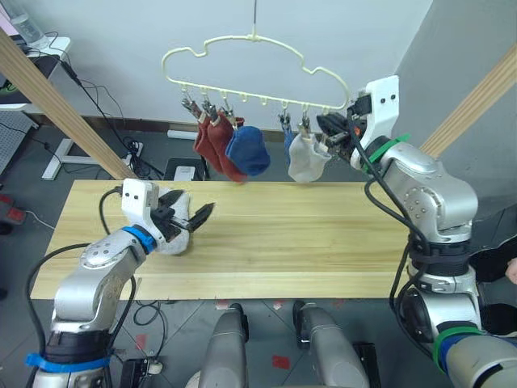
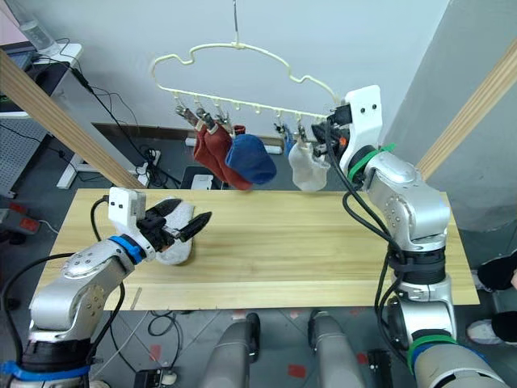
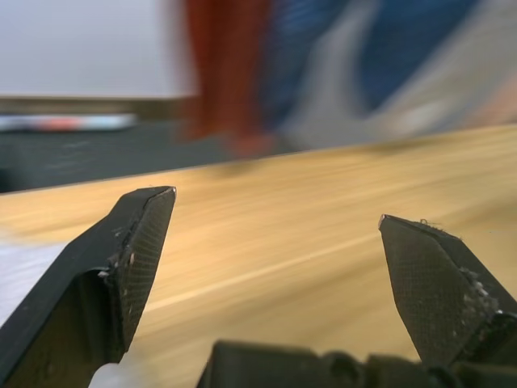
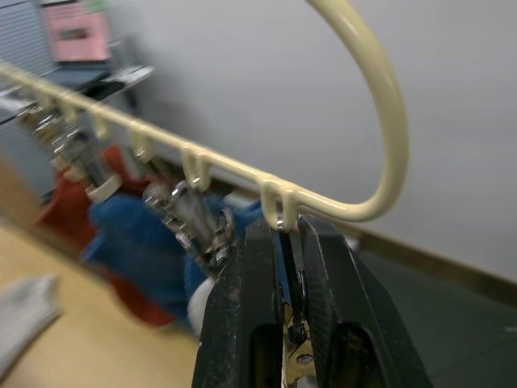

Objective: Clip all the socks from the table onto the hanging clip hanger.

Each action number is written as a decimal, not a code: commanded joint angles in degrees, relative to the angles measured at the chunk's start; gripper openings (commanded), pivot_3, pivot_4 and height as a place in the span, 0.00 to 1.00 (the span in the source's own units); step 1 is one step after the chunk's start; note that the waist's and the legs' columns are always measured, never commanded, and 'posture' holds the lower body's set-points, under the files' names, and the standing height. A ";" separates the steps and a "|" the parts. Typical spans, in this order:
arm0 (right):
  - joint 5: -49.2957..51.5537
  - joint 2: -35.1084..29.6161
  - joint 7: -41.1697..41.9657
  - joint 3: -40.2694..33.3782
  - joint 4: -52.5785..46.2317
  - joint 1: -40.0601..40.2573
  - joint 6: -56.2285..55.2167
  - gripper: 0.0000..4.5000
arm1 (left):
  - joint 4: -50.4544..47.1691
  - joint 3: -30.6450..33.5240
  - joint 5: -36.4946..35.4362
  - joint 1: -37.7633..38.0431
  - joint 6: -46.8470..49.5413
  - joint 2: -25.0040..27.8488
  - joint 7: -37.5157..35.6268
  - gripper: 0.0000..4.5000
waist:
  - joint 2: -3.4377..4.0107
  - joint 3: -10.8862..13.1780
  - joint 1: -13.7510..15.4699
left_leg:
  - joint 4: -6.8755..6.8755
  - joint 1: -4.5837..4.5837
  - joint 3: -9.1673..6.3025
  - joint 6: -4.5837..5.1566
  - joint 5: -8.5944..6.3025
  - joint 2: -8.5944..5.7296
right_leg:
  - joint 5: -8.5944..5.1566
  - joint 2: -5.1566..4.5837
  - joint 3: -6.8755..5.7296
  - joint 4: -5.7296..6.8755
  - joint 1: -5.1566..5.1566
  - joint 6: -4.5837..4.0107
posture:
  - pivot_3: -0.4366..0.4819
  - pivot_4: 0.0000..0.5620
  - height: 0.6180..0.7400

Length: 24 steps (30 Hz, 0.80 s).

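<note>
Your right hand (image 4: 289, 267) pinches the hanger's (image 1: 242, 40) end clip (image 4: 284, 242) at 2 o'clock; your left hand (image 3: 275, 242), fingers wide, hovers by a grey sock (image 2: 174, 234) on the desk (image 1: 323, 242).

left claw (image 1: 196, 217) open low, right claw (image 4: 284, 242) pinched, raised

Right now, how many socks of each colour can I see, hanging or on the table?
Rust red socks: 2, both hanging
Blue socks: 2, both hanging
Light grey socks: 2, one hanging, one on the table
Total: 6
</note>
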 commanded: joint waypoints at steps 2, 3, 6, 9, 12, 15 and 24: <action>8.25 1.67 0.40 -4.30 -1.93 -2.34 8.77 0.09 | 9.75 -1.71 7.78 -3.69 -6.09 -1.30 2.48 1.00 | -0.01 -0.01 -0.04 | 0.00 -0.03 0.03 0.00 0.00 0.00 | 0.00 -0.01 0.02 -0.01 0.00 0.00 | 0.47 0.60 1.00; 9.37 2.27 -0.54 -5.61 -1.65 -2.99 10.36 0.09 | 11.40 -2.13 8.82 -4.21 -6.30 -1.35 2.50 1.00 | -0.01 -0.01 -0.06 | 0.00 -0.05 0.05 0.00 0.00 -0.01 | 0.00 -0.02 0.04 -0.02 -0.02 0.00 | 0.47 0.60 1.00; 11.89 3.20 -2.53 -8.65 -0.89 -5.32 14.22 0.09 | 18.79 -3.10 12.36 -6.39 -8.99 -1.76 3.07 1.00 | -0.01 -0.01 -0.07 | 0.00 -0.13 0.06 0.00 0.00 0.00 | 0.01 -0.08 0.04 -0.05 -0.06 0.00 | 0.46 0.60 1.00; 13.96 4.40 -4.48 -10.97 -0.61 -7.03 17.08 0.09 | 26.61 -3.95 15.36 -9.19 -12.56 -2.24 3.60 1.00 | -0.02 -0.01 -0.14 | 0.00 -0.13 0.08 0.00 0.00 -0.01 | 0.01 -0.10 0.04 0.00 -0.09 0.01 | 0.46 0.59 1.00; 15.35 4.72 -5.43 -11.80 -1.35 -7.60 19.30 0.09 | 34.18 -4.35 17.77 -12.19 -15.79 -2.13 3.96 1.00 | -0.03 -0.02 -0.23 | 0.00 -0.13 0.07 0.00 0.00 -0.01 | 0.01 -0.08 0.03 0.05 -0.12 0.01 | 0.44 0.59 1.00; 16.23 4.87 -6.44 -12.34 -2.02 -7.59 20.54 0.09 | 39.84 -4.20 17.89 -14.65 -17.22 -2.77 2.02 1.00 | -0.05 -0.03 -0.28 | 0.00 -0.17 0.08 0.00 0.00 0.00 | 0.02 -0.06 0.02 0.09 -0.20 0.01 | 0.44 0.58 1.00; 17.33 4.90 -8.24 -12.73 -3.08 -7.42 22.16 0.09 | 50.36 -3.32 17.73 -19.26 -17.24 -3.54 -1.84 1.00 | -0.06 -0.05 -0.39 | 0.11 -0.16 0.09 0.00 0.00 -0.03 | 0.02 -0.07 0.04 0.21 -0.19 0.01 | 0.43 0.59 1.00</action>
